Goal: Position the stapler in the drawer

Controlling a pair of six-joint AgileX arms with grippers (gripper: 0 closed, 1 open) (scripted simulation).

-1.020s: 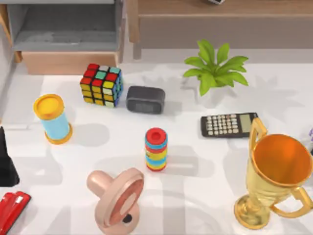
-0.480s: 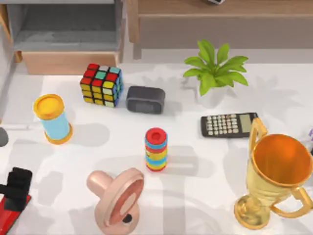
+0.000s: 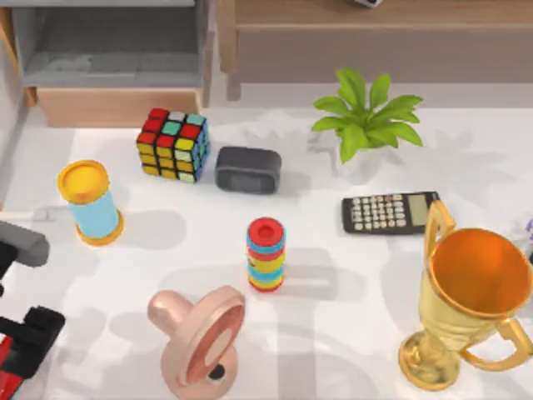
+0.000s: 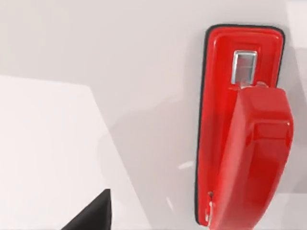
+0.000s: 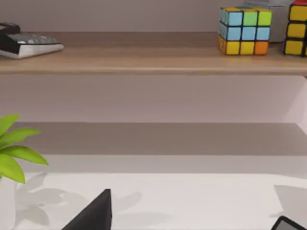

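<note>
The red stapler point(image 3: 7, 379) lies at the table's front left corner, mostly covered by my left gripper point(image 3: 29, 337), which hovers right above it, open. In the left wrist view the stapler point(image 4: 244, 134) lies flat on the white table, its top arm over the red base, with one black fingertip point(image 4: 93, 215) off to its side and not touching it. The drawer point(image 3: 121, 104) stands pulled out at the back left, its grey inside showing behind a tan front panel. My right gripper point(image 5: 96, 218) is parked at the right, facing the shelf.
Between stapler and drawer stand a yellow-and-blue cylinder point(image 3: 90, 202) and a Rubik's cube point(image 3: 173, 143). A black clock point(image 3: 248, 169), ring stack point(image 3: 266, 254), pink pacifier point(image 3: 200, 337), calculator point(image 3: 390, 212), gold trophy point(image 3: 470, 300), plant point(image 3: 366, 117) and wooden shelf point(image 3: 375, 33) lie further right.
My left arm has swung in from the left edge and its gripper has moved toward the front, settling over the stapler and covering most of it. The stapler has stayed in place.
</note>
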